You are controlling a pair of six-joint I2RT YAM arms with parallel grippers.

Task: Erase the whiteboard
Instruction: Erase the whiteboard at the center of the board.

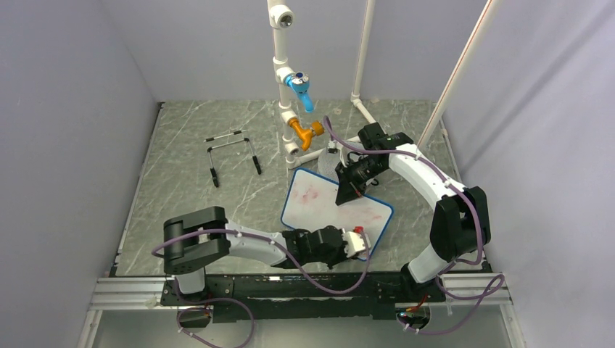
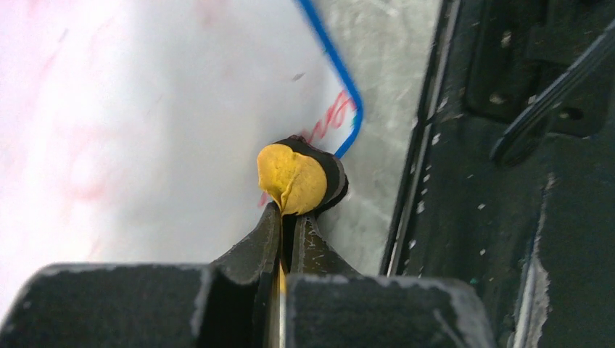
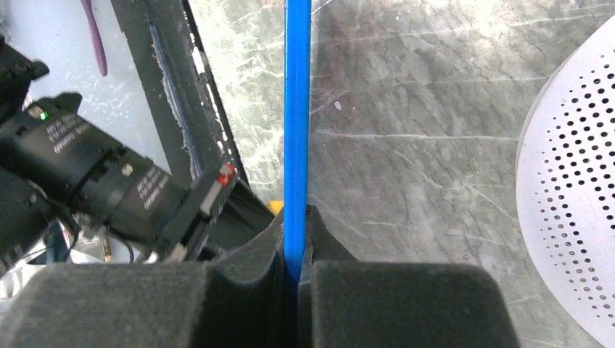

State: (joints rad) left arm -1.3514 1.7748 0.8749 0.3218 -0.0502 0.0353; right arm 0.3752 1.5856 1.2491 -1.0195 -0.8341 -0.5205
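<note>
Right gripper [image 3: 297,235]: pinching whiteboard [image 1: 319,210] frame, twelve o'clock edge, apparently steadying it. Left gripper [image 2: 290,221]: pinching yellow pad [image 2: 290,177] at five o'clock corner, likely for wiping. Whiteboard: tabletop [image 1: 188,203], four o'clock of centre.

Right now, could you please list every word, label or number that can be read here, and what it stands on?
No text reads clearly enough to quote.
Red marker writing on the flat white blue-framed whiteboard: smeared, unreadable.
White print on the left arm's black motor housing: too blurred.
Round face on the blue plastic valve: too small.
</note>
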